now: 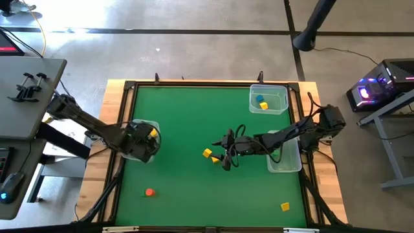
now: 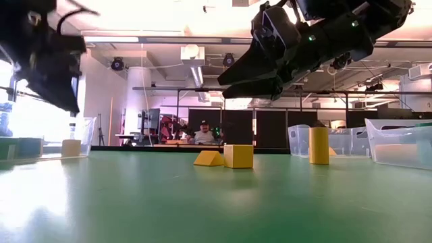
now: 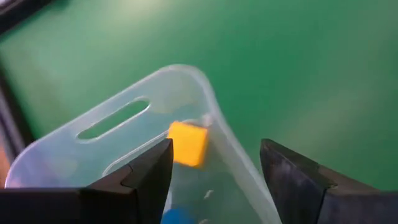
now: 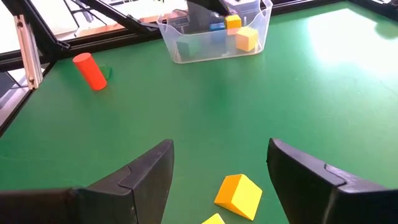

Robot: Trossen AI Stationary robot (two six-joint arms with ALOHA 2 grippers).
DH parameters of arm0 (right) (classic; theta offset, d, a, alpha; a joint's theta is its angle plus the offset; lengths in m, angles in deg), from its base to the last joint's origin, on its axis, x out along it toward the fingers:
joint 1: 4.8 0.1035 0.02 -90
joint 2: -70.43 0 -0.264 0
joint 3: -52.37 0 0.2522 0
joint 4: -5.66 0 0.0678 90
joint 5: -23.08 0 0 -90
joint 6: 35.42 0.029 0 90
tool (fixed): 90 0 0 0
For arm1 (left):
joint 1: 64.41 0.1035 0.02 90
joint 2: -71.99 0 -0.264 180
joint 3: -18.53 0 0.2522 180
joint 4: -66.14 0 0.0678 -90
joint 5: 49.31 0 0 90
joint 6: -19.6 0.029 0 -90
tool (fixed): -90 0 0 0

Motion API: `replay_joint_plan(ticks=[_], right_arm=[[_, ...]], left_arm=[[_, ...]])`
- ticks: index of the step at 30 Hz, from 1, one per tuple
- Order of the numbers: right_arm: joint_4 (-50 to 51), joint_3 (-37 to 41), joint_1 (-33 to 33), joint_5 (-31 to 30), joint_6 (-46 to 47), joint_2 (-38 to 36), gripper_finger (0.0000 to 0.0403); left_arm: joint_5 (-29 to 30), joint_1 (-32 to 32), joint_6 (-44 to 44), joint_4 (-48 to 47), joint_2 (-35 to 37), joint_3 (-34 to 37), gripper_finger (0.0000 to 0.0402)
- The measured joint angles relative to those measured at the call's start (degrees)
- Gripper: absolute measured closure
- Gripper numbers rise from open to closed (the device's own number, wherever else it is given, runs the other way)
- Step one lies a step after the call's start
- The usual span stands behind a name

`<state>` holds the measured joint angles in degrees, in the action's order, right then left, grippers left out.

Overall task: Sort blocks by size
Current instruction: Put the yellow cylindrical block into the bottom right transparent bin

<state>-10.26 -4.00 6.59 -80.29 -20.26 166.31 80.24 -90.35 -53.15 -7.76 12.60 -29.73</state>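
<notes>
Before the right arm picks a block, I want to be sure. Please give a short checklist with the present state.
1. Right gripper open: ok.
2. Right gripper above the yellow wedge: ok.
3. Wedge free of the cube beside it: cannot tell.
4. Left gripper open over the left bin, away from the centre: ok.
5. Yellow block inside that bin: ok.
</notes>
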Motion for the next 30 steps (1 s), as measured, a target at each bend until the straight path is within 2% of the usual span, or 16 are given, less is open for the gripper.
replay_joint_plan(ticks=[6, 10, 14, 20, 22, 26, 28, 30], right_arm=[[-2.4, 0.0, 0.0, 0.0, 0.0, 2.5, 0.0155], [-6.1, 0.0, 0.0, 0.0, 0.5, 5.1, 0.0155], [-12.3, 0.0, 0.5, -0.1, -0.1, 7.9, 0.0155], [-18.5, 0.0, 1.8, -0.4, -4.2, 9.1, 0.0155], [-15.1, 0.0, 2.7, -3.7, -4.6, 7.4, 0.0155], [-1.4, 0.0, 6.0, -18.9, -4.3, 0.4, 0.0155], [8.6, 0.0, 7.8, -24.3, -1.3, -4.2, 0.0155], [18.4, 0.0, 9.1, -26.1, 4.2, -9.2, 0.0155]], left_arm=[[4.7, -1.4, 6.4, 0.4, 4.9, -4.0, 0.0174], [7.2, -2.9, 12.7, 6.2, 7.1, -4.1, 0.0174], [10.4, -4.2, 23.3, 21.2, 7.1, -1.7, 0.0174], [11.6, -4.6, 41.2, 55.2, 4.2, 7.2, 0.0174], [11.0, -4.3, 45.0, 65.7, 2.3, 10.7, 0.0174], [7.8, -3.4, 47.3, 81.4, -2.0, 16.0, 0.0174], [7.0, -2.9, 46.9, 85.6, -4.4, 17.3, 0.0174], [7.0, -2.7, 46.9, 88.0, -6.6, 17.7, 0.0174]])
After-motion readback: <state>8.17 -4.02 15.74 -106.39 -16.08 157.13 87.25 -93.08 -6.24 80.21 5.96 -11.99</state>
